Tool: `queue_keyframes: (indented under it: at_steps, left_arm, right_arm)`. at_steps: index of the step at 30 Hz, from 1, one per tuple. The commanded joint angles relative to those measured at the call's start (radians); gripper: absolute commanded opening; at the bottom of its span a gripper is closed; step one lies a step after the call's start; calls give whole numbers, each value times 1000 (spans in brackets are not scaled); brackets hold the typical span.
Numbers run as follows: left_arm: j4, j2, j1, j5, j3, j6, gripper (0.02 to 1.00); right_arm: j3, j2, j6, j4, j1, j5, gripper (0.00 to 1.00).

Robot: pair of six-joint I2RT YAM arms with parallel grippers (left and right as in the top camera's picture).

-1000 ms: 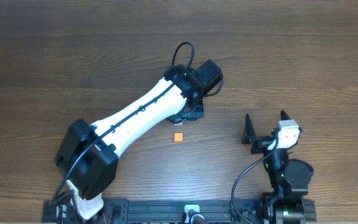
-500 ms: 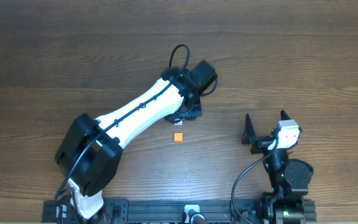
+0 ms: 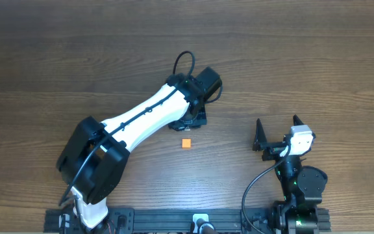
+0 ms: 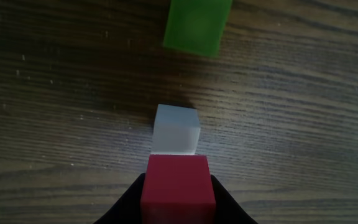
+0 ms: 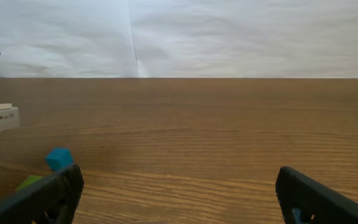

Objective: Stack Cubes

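My left gripper (image 4: 178, 198) is shut on a red cube (image 4: 178, 185), held a little above the wooden table. Just beyond the red cube a white cube (image 4: 176, 129) rests on the table, and a green cube (image 4: 197, 25) lies farther off. In the top view the left gripper (image 3: 191, 121) hangs near the table's middle, and an orange cube (image 3: 186, 143) sits just in front of it. My right gripper (image 3: 276, 128) stands open with nothing in it at the right. Its wrist view shows a blue cube (image 5: 59, 158) and the green cube (image 5: 27, 182) far off.
The dark wooden table (image 3: 317, 58) stretches bare around the cubes. A white wall (image 5: 229, 37) backs the table's far edge. The left arm's white link (image 3: 141, 117) crosses the table diagonally from its base.
The left arm's wrist has moved down a little with the red cube still held. The right arm has kept still.
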Motion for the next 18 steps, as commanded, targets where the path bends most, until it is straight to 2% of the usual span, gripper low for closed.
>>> queue_keyframes:
  at_steps: [1,18]
  left_arm:
    - [4,13,8,-8,-8,23,152]
    - [55,13,8,-21,-53,56,156]
  right_arm:
    - [-5,-5,-8,-4,-5,-4,991]
    - [-5,-5,-8,-4,-5,-4,993]
